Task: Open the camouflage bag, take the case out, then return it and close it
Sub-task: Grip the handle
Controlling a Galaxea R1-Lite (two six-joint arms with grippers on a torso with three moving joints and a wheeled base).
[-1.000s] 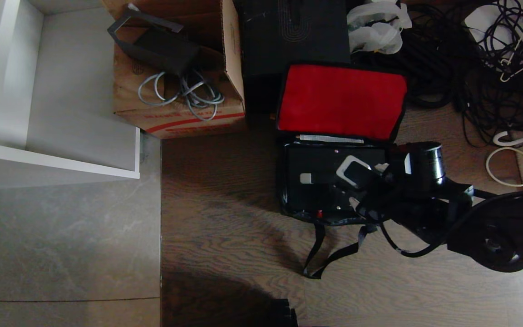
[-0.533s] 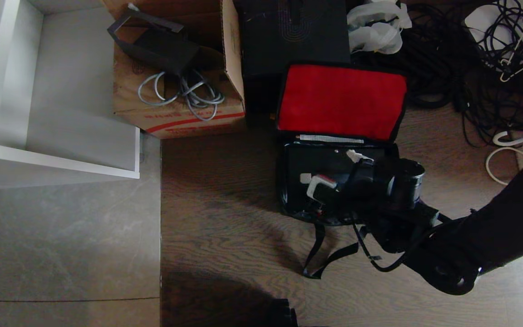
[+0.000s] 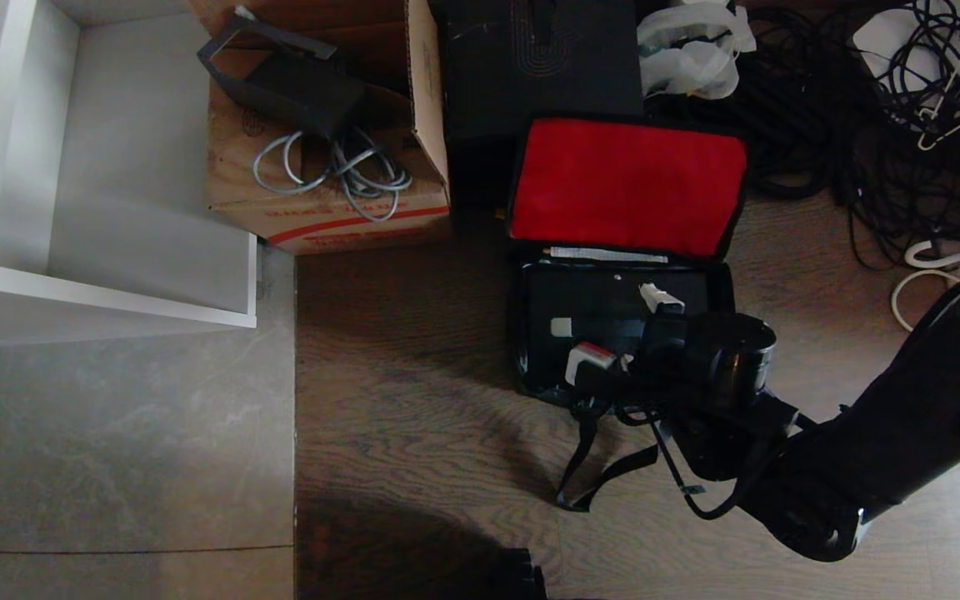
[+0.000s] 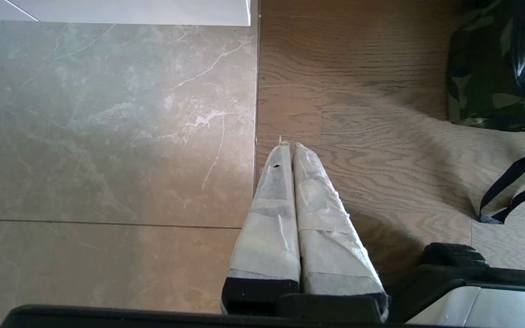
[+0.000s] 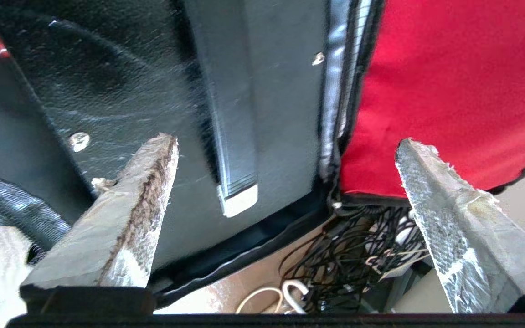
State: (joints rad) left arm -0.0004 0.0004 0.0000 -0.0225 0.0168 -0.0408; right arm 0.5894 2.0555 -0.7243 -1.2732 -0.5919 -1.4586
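Head view: the camouflage bag [image 3: 622, 250] lies on a wood-grain floor [image 3: 413, 400], its flat red-lined lid [image 3: 626, 185] thrown back toward a tall plain black box [image 3: 542, 67]. The case [image 3: 592, 321], black, rigid and rectangular, sits inside the bag's open body. The right gripper [image 3: 626, 333] hangs over the case near the bag's front edge, jaws spread wide, holding nothing. The thin black shoulder strap [image 3: 605, 454] loops loosely on the floor under the right arm. A brown cardboard box [image 3: 326, 200] with grey cables stands off the bag's left side.

Left wrist view: the left gripper [image 4: 288, 146] is parked over the seam between pale stone tile and wood floor, its padded white fingers [image 4: 310, 214] pressed together. A corner of soft camouflage fabric shows at the frame edge.

Right wrist view: two frayed, fabric-wrapped fingers [image 5: 130, 205] stand far apart above the case's pebbled black shell and its flat black handle [image 5: 228, 114], which ends in a silver bracket [image 5: 239, 202]. The plush red lining lies beyond the bag's rim.

Risks, as a judgement: the handle lies flat on the shell, so the blunt fingers could skid off it. They could also catch the soft bag rim or snag the loose strap and drag the whole bag along.
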